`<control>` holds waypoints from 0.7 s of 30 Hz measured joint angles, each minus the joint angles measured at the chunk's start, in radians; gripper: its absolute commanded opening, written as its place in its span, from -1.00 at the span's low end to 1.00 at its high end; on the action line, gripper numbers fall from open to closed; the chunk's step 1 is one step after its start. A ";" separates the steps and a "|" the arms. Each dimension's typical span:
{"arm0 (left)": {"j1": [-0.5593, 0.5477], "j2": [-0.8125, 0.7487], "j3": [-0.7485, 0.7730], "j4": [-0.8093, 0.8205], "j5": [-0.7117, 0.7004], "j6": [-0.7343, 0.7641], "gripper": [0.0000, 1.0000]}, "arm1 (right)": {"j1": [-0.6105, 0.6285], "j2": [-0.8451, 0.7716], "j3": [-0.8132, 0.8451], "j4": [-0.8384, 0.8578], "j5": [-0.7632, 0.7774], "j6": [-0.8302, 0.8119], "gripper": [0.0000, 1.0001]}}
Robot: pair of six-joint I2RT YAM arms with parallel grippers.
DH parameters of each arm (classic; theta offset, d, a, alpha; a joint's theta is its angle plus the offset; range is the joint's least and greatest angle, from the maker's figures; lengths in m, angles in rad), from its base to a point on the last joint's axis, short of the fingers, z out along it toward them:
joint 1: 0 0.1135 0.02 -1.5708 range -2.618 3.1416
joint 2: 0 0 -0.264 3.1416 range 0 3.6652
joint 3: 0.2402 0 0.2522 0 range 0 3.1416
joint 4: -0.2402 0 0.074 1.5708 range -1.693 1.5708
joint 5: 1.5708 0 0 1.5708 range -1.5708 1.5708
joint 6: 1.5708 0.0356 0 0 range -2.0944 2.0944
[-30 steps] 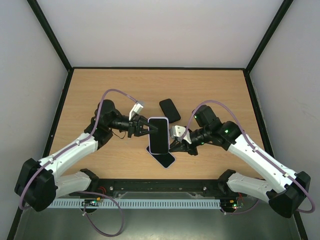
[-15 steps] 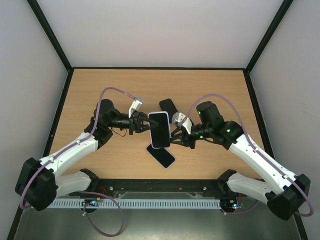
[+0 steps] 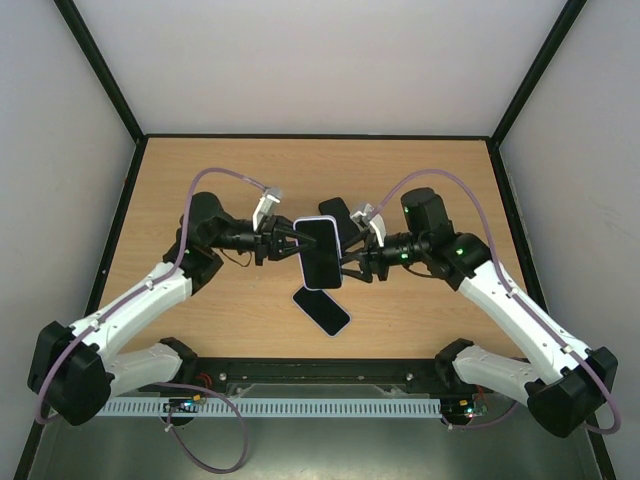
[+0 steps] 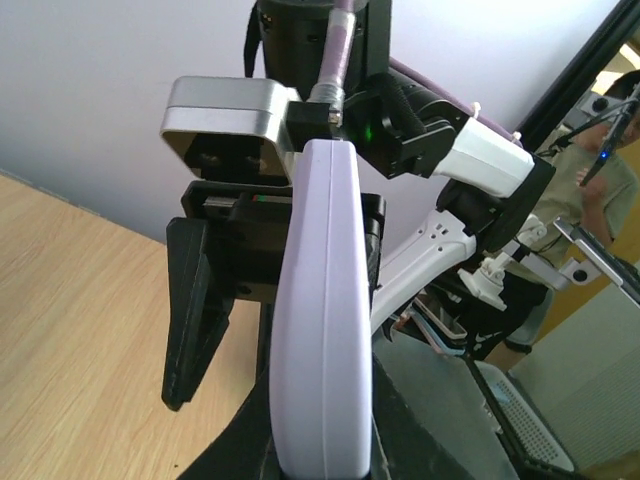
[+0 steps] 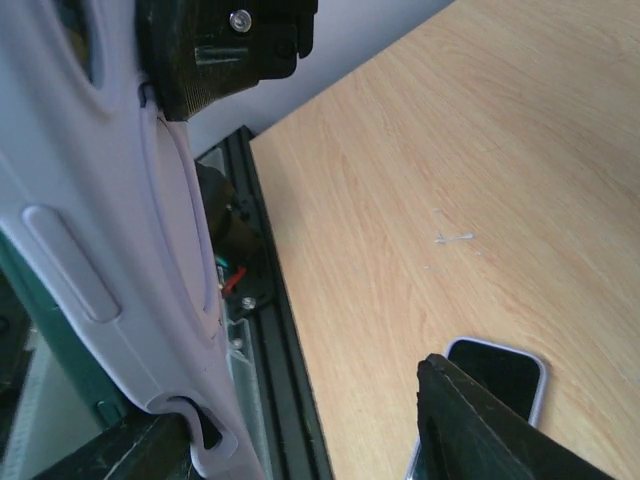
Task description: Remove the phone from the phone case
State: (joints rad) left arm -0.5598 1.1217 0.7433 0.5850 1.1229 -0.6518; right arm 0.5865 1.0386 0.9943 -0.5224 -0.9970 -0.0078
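**Cased phone held aloft between both arms**

The phone [image 3: 319, 253], dark screen up, sits in its lavender phone case [image 4: 320, 320] above the middle of the table [image 3: 200, 180]. The left gripper [image 3: 287, 249] pinches the case's left edge. The right gripper [image 3: 349, 263] straddles the opposite edge with jaws spread (one finger [image 5: 480, 430] stands clear). A second phone [image 3: 322, 311] lies on the wood below.
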 measured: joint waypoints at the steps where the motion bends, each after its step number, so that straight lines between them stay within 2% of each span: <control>1: 0.000 0.000 0.015 -0.025 0.002 0.019 -0.95 | -0.002 0.004 0.000 0.013 -0.019 0.018 -0.24; 4: 0.003 -0.005 0.046 -0.085 -0.012 0.064 -0.94 | -0.004 0.012 0.000 0.060 -0.081 0.063 -0.65; 7: 0.003 -0.011 0.052 -0.106 -0.053 0.056 -0.93 | -0.006 0.013 0.000 0.095 -0.122 0.101 -0.94; 10: -0.001 -0.007 0.072 -0.138 -0.110 0.008 -0.78 | -0.022 0.013 0.000 0.111 -0.123 0.142 -0.96; 13: -0.027 0.004 0.117 -0.191 -0.222 -0.014 -0.50 | -0.054 0.013 0.000 0.131 -0.117 0.202 -0.96; 15: -0.052 0.006 0.140 -0.225 -0.337 -0.024 -0.24 | -0.080 0.010 0.000 0.163 -0.117 0.247 -0.96; 21: -0.093 0.001 0.199 -0.361 -0.706 -0.003 0.19 | -0.181 -0.043 -0.066 0.224 -0.108 0.365 -0.96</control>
State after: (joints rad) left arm -0.6525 1.1229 0.9421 0.2241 0.4171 -0.6548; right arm 0.4057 0.9955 0.9283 -0.2989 -1.1046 0.3569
